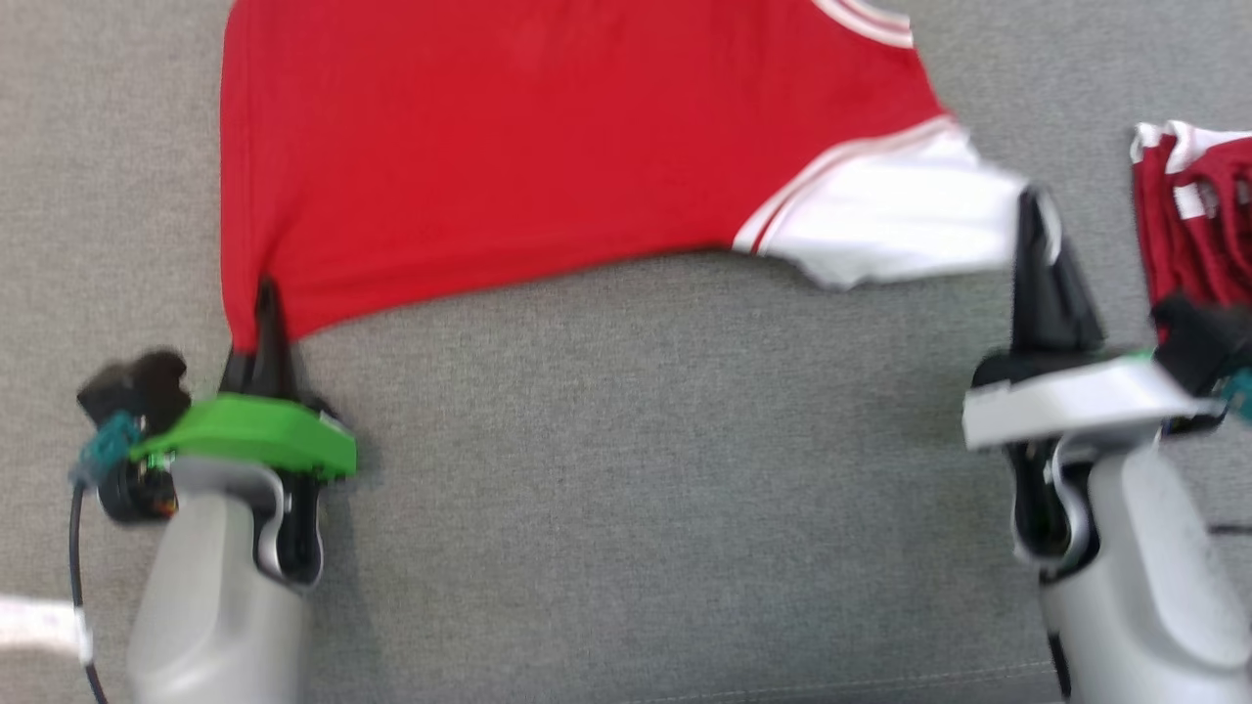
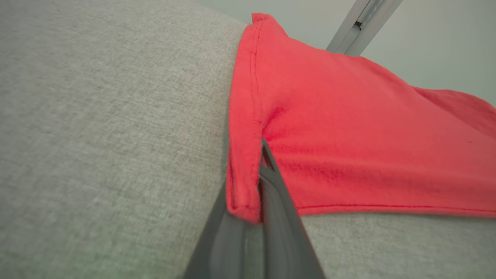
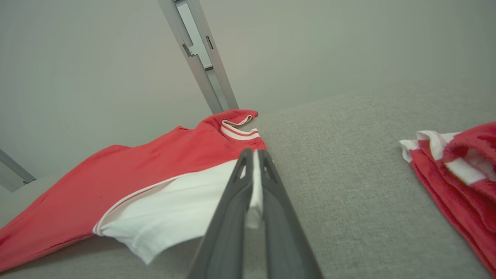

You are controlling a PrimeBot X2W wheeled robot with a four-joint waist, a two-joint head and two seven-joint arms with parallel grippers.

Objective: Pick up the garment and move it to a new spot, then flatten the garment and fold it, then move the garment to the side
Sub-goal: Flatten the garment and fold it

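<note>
**Item 1. Red T-shirt** (image 1: 509,147), with a white sleeve (image 1: 890,215) edged in red-and-white piping. It is spread over the far half of a grey fabric surface (image 1: 626,469), hem to the robot's left, neck to its right. Its near edge bows away from the robot between the two grippers.

**Item 2. Left gripper** (image 1: 266,293), with a green collar (image 1: 254,440) at the wrist. Its fingers are closed on the shirt's near hem corner. The head view gives the grip as a dark point at the cloth's corner. The left wrist view adds the stitched hem folded over one dark finger (image 2: 281,217) and a shadow under the shirt's edge beside it.

**Item 3. Right gripper** (image 1: 1032,210), with a white collar (image 1: 1066,396). Its fingers are closed on the edge of the white sleeve. The right wrist view shows a strip of white cloth caught between the two fingers. It also shows the sleeve's near edge raised, with shadow beneath, and the striped neckband (image 3: 238,131) beyond in full. The head view cuts the neckband at its top edge.

**Item 4. Heap of red-and-white garments** (image 1: 1193,215), on the surface to the robot's right, apart from the shirt. The right wrist view shows it bunched, with white bands.

**Item 5. Pale metal post** (image 3: 201,58), rising behind the surface's far edge against a plain wall, seen from both wrists.

**Item 6. Black cable** (image 1: 73,528), hanging by the left wrist. The head view is blurred in part.
</note>
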